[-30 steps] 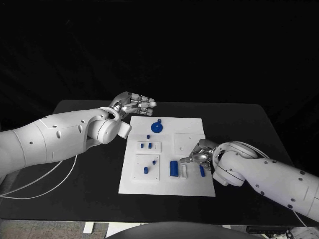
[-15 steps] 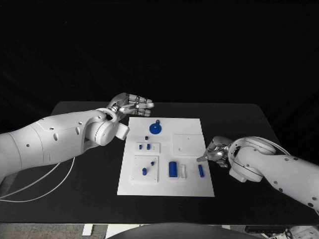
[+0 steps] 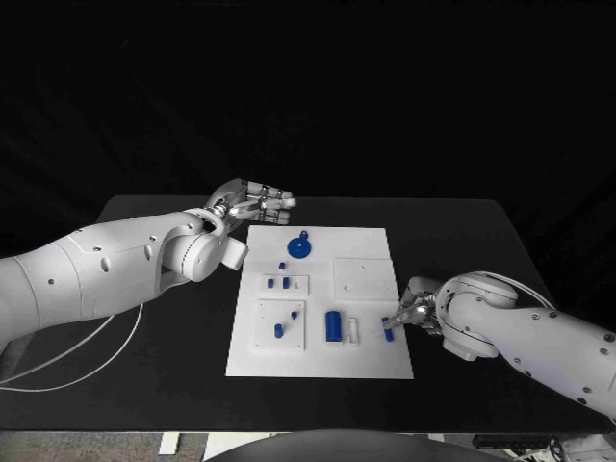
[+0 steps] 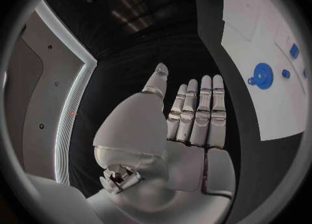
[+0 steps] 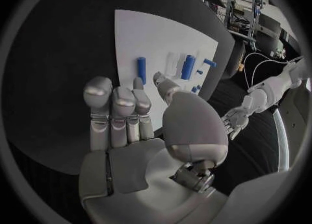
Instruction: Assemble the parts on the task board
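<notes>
Tabletop [image 3: 169, 366], black, bearing the white rectangular task board [image 3: 322, 361] at its middle; small blue plastic parts on the board: a round blue disc with a short stem [image 3: 301, 248] near its far end, a pair of short blue pegs [image 3: 280, 283] in a raised white block, two small blue pieces [image 3: 288, 322] on a square white block, a blue cylinder [image 3: 335, 324] lying on its side toward the near end, and a slim blue bar [image 3: 389, 330] by the board's right edge; left robot hand [image 3: 255, 200] off the board's far left corner, above the bare tabletop, fingers straight and side by side, nothing in it; right robot hand [image 3: 417, 308] at the board's right edge, just beside the slim blue bar, fingers curled and holding nothing; whether a fingertip touches the bar cannot be told.
</notes>
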Tool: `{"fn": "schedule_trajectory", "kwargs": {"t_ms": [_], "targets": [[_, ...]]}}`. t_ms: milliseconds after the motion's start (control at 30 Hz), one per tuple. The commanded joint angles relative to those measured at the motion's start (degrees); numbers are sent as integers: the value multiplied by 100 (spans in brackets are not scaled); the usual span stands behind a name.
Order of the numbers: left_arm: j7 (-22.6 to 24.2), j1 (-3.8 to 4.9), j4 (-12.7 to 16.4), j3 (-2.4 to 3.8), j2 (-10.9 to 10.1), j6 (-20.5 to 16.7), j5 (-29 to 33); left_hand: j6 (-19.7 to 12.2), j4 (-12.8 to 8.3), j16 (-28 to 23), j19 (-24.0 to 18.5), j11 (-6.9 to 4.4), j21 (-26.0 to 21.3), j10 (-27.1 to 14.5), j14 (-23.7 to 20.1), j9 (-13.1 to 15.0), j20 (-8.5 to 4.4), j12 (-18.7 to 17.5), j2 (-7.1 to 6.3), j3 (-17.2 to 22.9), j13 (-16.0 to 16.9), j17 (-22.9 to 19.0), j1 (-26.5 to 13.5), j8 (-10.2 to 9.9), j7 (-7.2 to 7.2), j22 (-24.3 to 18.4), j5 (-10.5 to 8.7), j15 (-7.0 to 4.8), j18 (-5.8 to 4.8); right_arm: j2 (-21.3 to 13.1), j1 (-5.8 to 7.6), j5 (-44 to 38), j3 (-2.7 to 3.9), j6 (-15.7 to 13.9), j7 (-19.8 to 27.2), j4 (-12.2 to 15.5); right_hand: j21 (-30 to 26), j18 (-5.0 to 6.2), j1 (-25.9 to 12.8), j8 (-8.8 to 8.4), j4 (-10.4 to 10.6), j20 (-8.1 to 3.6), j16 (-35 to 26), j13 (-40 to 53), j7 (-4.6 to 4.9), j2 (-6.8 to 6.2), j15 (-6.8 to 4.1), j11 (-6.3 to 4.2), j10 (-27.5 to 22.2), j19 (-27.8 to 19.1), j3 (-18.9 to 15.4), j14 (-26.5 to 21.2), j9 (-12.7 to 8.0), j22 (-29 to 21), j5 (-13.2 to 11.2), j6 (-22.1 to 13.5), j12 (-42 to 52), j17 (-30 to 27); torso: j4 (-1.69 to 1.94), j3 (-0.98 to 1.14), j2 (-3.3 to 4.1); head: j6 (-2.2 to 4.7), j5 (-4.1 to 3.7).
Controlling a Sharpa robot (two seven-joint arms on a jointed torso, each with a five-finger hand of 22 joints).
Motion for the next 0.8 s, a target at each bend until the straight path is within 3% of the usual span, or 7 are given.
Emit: {"fn": "schedule_trajectory", "kwargs": {"t_ms": [33, 200, 567, 800], "targets": [[38, -2, 21, 3, 9, 86, -11, 22, 31, -14, 7, -12, 24, -36, -35, 4, 37, 34, -19, 11, 7, 1, -27, -2, 21, -6, 15, -11, 20, 67, -29, -378, -35, 188, -109, -91, 39, -40, -61, -19, 57, 36, 43, 8, -12, -5, 32, 38, 10, 243, -12, 9, 0, 548, 3, -33, -9, 17, 11, -10, 3, -9, 7], [37, -2, 25, 3, 3, 93, -11, 19, 33, -14, 6, -12, 26, -35, -34, 3, 37, 34, -20, 10, 7, 1, -28, -2, 21, -7, 13, -11, 19, 177, -84, -506, -88, 162, -116, -237, 40, -43, -66, -21, 99, 33, 45, 9, -17, -16, 28, 34, 12, 242, -20, 6, 4, 547, -1, -12, -14, 22, 3, -9, 1, -31, 47], [31, -2, 27, 3, 0, 106, -11, 12, 40, -13, 4, -12, 30, -32, -32, 3, 37, 33, -22, 7, 7, 1, -32, -3, 21, -13, 8, -11, 18, 377, -134, -847, -154, 73, -123, -458, 48, -49, -11, -22, 119, 29, 43, 20, -16, -7, 27, 33, 13, 242, 10, 7, -6, 548, -1, -23, -16, 29, -7, -6, -1, -46, 42], [25, -2, 24, 3, 11, 123, -11, 20, 48, -14, 5, -13, 32, -30, -31, 4, 36, 34, -19, 6, 7, 2, -37, -2, 20, -14, 6, -12, 18, 541, -144, -1004, -256, 36, -107, -591, 48, -49, -2, -22, 81, 31, 39, 24, -11, 2, 29, 35, 10, 241, 52, 9, -25, 547, 1, -39, -22, 29, 4, -4, 2, -48, 38]]}}
